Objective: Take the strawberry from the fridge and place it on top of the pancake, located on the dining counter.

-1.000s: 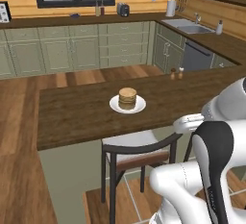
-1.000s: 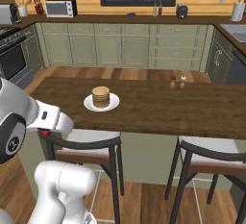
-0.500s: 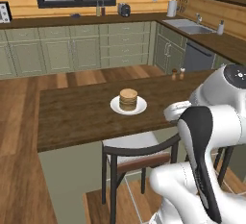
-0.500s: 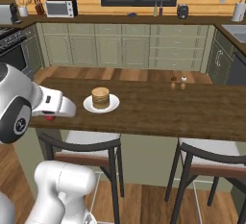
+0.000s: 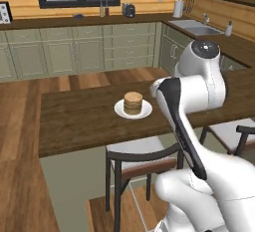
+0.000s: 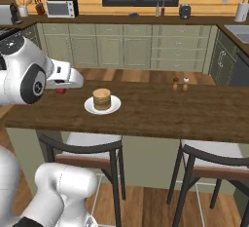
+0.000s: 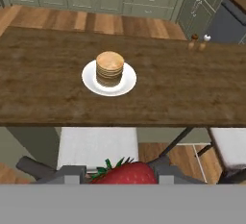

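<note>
Here, in the left base view, the pancake (image 5: 133,102) sits as a short tan stack on a small white plate (image 5: 121,110) near the middle of the frame, resting on the dark wooden counter (image 5: 74,121) that runs across the picture; the white arm fills the right and lower right, and a dark-framed stool (image 5: 134,159) stands below the counter edge. In the right base view, the same stack (image 6: 101,99) and plate (image 6: 90,107) lie left of centre on the counter (image 6: 160,114), two small shakers (image 6: 180,84) stand well apart to the right, and two stools sit beneath the near edge. At the left of this frame the arm reaches over the counter's end, and a bit of red, the strawberry (image 6: 60,91), shows under the hand, to the left of the plate and apart from it. In the hand view, the strawberry (image 7: 126,173) sits at the bottom centre with green leaves on top, and the pincer (image 7: 123,175) is clenched on it, its grey fingers (image 7: 72,174) pressing from both sides. The pancake (image 7: 109,68) lies in the upper middle on its plate (image 7: 126,86), with the shakers (image 7: 199,42) at upper right.
</note>
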Robot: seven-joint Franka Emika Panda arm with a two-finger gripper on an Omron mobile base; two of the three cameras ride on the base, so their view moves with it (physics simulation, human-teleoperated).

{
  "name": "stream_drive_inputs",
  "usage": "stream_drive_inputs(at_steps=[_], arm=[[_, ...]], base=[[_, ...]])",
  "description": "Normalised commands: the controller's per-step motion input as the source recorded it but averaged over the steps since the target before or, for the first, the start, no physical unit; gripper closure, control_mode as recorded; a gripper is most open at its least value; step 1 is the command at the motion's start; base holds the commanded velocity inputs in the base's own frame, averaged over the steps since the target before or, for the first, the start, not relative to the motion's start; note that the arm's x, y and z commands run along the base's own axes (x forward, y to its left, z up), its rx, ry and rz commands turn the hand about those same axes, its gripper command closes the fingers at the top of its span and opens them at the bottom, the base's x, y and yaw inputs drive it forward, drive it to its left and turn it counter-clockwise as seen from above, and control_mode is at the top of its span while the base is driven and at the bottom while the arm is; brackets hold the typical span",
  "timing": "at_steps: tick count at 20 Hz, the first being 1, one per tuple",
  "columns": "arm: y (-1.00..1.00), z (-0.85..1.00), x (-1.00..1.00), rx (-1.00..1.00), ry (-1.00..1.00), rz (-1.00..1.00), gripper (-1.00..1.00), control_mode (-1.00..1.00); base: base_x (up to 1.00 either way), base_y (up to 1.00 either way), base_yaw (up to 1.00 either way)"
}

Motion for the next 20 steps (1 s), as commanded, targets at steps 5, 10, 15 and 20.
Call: stream_drive_inputs(at_steps=[5,10,15,20], arm=[[0.0,-0.26,1.0,0.1,0.0,0.05,1.0,-1.0],[-0.04,-0.41,1.0,0.04,0.0,0.06,1.0,-1.0],[0.02,-0.65,1.0,0.0,0.0,0.0,1.0,-1.0],[0.17,-0.36,1.0,0.0,0.0,0.0,1.0,-1.0]], base=[[0.0,0.0,0.0],[0.0,0.0,0.0],[0.0,0.0,0.0],[0.0,0.0,0.0]])
